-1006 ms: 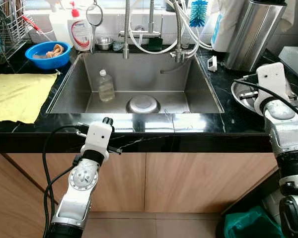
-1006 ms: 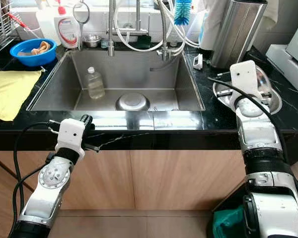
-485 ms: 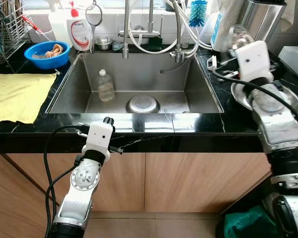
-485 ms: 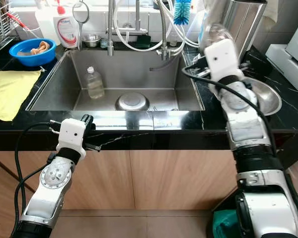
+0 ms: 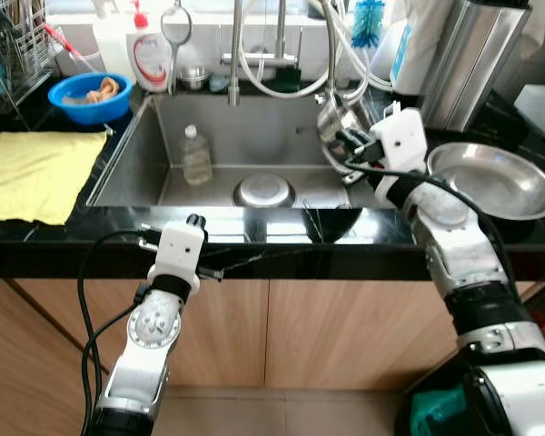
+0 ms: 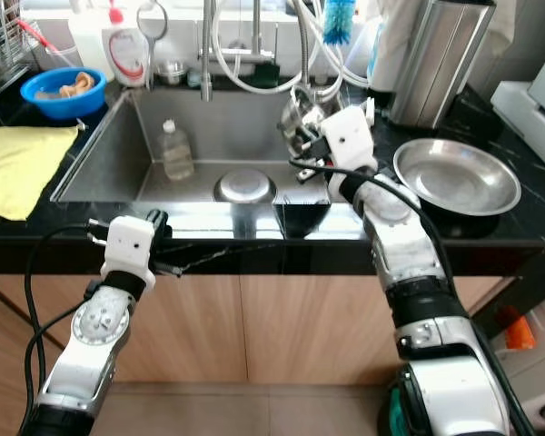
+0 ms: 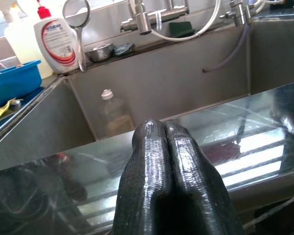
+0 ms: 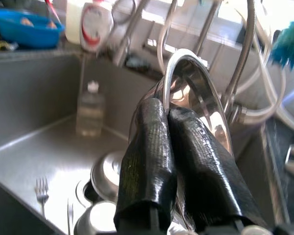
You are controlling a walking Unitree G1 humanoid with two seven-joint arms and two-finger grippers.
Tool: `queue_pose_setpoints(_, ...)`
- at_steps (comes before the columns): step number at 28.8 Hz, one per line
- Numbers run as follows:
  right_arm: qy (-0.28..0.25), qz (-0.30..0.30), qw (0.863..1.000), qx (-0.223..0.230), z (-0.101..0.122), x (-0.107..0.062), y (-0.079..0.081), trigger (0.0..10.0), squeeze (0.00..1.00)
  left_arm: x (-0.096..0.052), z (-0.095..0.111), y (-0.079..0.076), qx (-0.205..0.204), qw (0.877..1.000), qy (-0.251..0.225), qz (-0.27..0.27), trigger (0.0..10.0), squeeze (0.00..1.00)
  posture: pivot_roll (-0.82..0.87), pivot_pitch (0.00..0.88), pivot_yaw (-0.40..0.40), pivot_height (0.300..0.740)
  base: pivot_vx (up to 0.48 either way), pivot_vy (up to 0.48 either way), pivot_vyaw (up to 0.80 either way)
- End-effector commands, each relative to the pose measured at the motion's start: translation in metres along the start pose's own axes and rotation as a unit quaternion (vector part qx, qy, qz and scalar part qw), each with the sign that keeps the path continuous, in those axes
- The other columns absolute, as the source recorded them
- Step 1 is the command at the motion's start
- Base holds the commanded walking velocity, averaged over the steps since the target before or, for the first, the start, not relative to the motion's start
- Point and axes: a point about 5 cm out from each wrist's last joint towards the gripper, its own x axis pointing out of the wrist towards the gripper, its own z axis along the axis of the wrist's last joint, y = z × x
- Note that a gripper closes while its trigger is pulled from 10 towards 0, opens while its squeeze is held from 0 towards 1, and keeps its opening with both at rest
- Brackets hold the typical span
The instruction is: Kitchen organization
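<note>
My right gripper [image 5: 349, 151] is shut on the rim of a small shiny steel bowl [image 5: 334, 128] and holds it tilted above the right side of the sink [image 5: 127, 156]. In the right wrist view the bowl [image 8: 198, 85] stands on edge beyond the closed fingers [image 8: 152, 142]. Below, an upturned steel bowl [image 5: 263, 191] lies over the drain, and forks [image 8: 40, 188] rest on the sink floor. A clear plastic bottle [image 5: 195, 156] stands at the sink's left. My left gripper [image 7: 165, 131] is shut and empty, low at the counter's front edge.
A wide steel dish [image 5: 490, 178] sits on the black counter to the right, with a steel canister [image 5: 472, 62] behind it. A yellow cloth [image 5: 32, 173], a blue bowl [image 5: 89, 94] and a soap bottle [image 5: 152, 56] are at left. Taps and hoses [image 5: 282, 68] hang behind the sink.
My right arm has swung left from above the wide steel dish to over the sink, carrying the small steel bowl. The left arm has stayed still.
</note>
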Motion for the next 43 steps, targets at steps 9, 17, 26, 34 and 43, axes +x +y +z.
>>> queue_pose_setpoints(9,0.044,-0.028,0.998,0.033,-0.036,-0.008,-0.003,10.0,0.00,0.001,0.006,0.003,0.007,1.000,-0.010,0.008,10.0,0.00,-0.09,0.000,-0.009,0.731,0.000,0.000,0.00)
queue_pose_setpoints(17,0.046,-0.034,0.998,0.039,-0.040,-0.006,-0.003,10.0,0.00,0.001,0.005,0.002,0.007,1.000,-0.009,0.005,10.0,0.00,-0.09,0.000,-0.007,0.731,0.000,0.000,0.00)
queue_pose_setpoints(26,0.071,-0.073,0.994,0.039,-0.050,-0.008,-0.007,10.0,0.00,0.000,0.005,0.002,0.010,1.000,-0.008,-0.001,10.0,0.00,-0.08,0.000,0.001,0.731,0.000,0.000,0.00)
queue_pose_setpoints(34,0.075,-0.085,0.992,0.045,-0.053,-0.009,-0.007,10.0,1.00,0.000,0.006,0.000,0.010,1.000,-0.010,-0.006,10.0,0.00,-0.08,0.000,0.006,0.731,0.000,0.000,0.00)
queue_pose_setpoints(43,0.077,-0.088,0.993,0.036,-0.055,-0.010,-0.005,10.0,0.00,-0.001,0.006,0.000,0.011,1.000,-0.010,-0.010,10.0,0.00,-0.08,0.000,0.012,0.731,0.000,0.000,0.00)
